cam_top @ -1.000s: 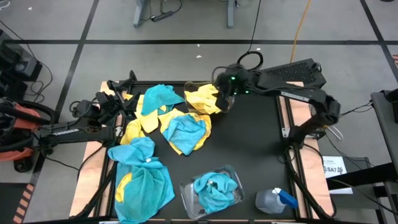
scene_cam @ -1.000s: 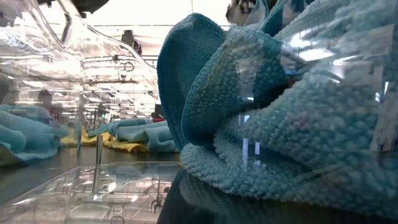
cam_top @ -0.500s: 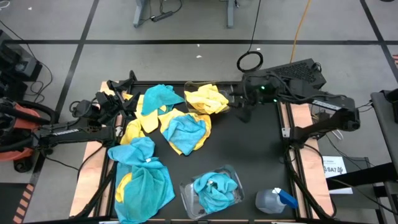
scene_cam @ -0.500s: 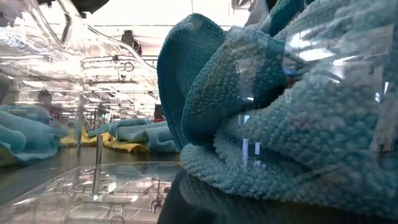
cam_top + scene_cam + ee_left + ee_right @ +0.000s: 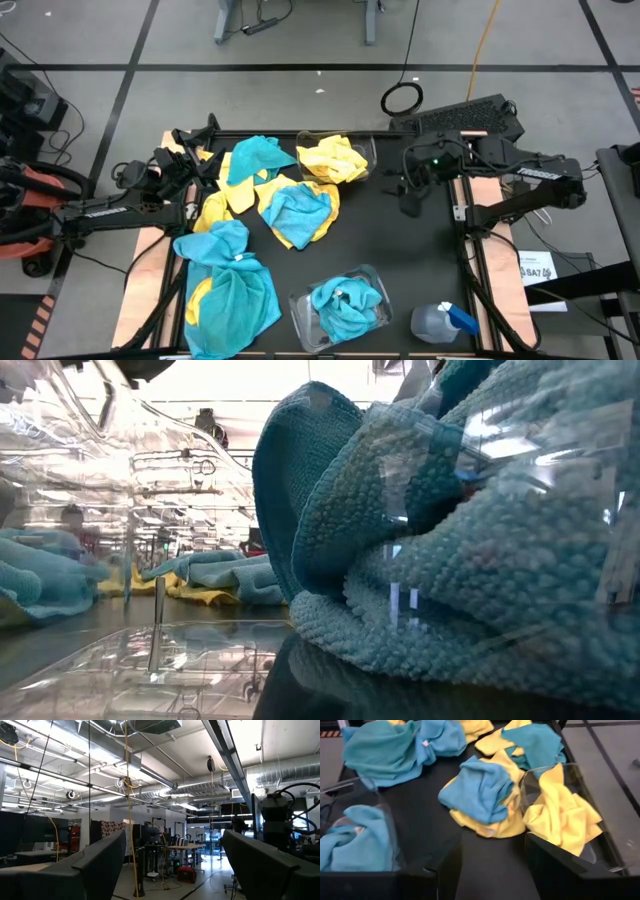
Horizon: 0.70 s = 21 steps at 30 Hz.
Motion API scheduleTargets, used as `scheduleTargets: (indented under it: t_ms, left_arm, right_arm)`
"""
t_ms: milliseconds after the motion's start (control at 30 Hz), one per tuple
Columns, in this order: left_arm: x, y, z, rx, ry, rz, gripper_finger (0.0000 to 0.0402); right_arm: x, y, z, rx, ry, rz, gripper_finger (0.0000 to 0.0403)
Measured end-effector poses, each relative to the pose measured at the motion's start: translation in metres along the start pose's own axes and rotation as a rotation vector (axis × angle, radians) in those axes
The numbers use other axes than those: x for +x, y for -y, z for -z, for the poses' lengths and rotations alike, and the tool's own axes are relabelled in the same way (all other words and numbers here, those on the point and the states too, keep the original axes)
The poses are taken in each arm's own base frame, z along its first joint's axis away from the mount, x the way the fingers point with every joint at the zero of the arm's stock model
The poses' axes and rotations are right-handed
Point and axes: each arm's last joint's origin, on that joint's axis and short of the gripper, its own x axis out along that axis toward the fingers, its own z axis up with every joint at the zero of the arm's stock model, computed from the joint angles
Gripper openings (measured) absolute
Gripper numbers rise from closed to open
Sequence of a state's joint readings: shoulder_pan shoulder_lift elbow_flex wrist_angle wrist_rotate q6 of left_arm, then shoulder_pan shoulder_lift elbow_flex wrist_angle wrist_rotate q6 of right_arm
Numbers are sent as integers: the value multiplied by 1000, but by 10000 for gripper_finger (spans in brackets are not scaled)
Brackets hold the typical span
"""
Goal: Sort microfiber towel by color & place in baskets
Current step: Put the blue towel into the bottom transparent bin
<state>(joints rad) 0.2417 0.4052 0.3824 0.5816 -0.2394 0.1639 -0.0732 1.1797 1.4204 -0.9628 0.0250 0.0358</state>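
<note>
The right gripper (image 5: 393, 192), fingers spread and empty, hovers right of centre over bare black mat beside the far basket (image 5: 366, 150) of yellow towels (image 5: 333, 158). Loose towels (image 5: 290, 205) crowd centre-left; the blue-filled basket (image 5: 372, 277) sits bottom centre, a spray bottle (image 5: 441, 321) lower right. The left gripper (image 5: 193, 152) waits open at the left edge.

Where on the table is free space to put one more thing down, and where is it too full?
Bare mat lies between the yellow-towel basket, the blue-towel basket and the spray bottle, below the right gripper. Another small strip lies left of the blue-towel basket. The left half is crowded with loose towels near the left gripper.
</note>
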Motion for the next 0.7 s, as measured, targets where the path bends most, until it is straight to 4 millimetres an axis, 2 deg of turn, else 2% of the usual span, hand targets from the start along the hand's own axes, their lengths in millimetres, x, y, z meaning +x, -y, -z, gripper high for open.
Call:
scheduleTargets:
  t_ms: [700]
  left_arm:
    - [0,0,0,-2,0,0,335]
  right_arm:
    - [-2,-19,14,9,-133,-48,203]
